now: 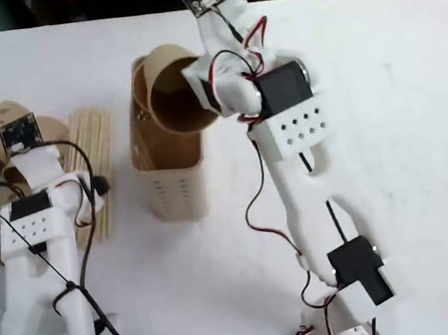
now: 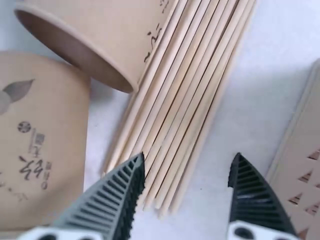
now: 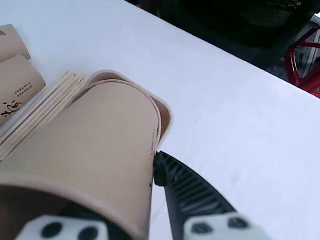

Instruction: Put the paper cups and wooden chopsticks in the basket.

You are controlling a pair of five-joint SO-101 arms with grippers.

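The basket [image 1: 168, 174] stands upright on the white bench [image 1: 397, 113], its tan wall pierced with small holes. Over its open mouth, at the far end, the right pincer [image 1: 198, 89] is clamped on the held paper cup [image 1: 169, 88], which is tilted so that its open mouth shows from above. The cup's inside looks bare. The cup covers much of the basket's inside and the rest is dark, so I cannot tell what lies in it.

The wooden chopsticks [image 2: 190, 100] lie in a flat bundle on the bench, between the basket and three cups on their sides. The first loose cup [image 2: 95, 35] rests against the bundle, and the other two loose cups are just beside it. The left pincer [image 2: 187, 172] hovers over one end of the bundle with its jaws wide, holding nothing.

In the high view the left arm hides much of two of the loose cups. In the right wrist view one finger [image 3: 185, 190] shows beside the held cup, while the other is behind it. The basket is cut off at the left wrist view's edge.
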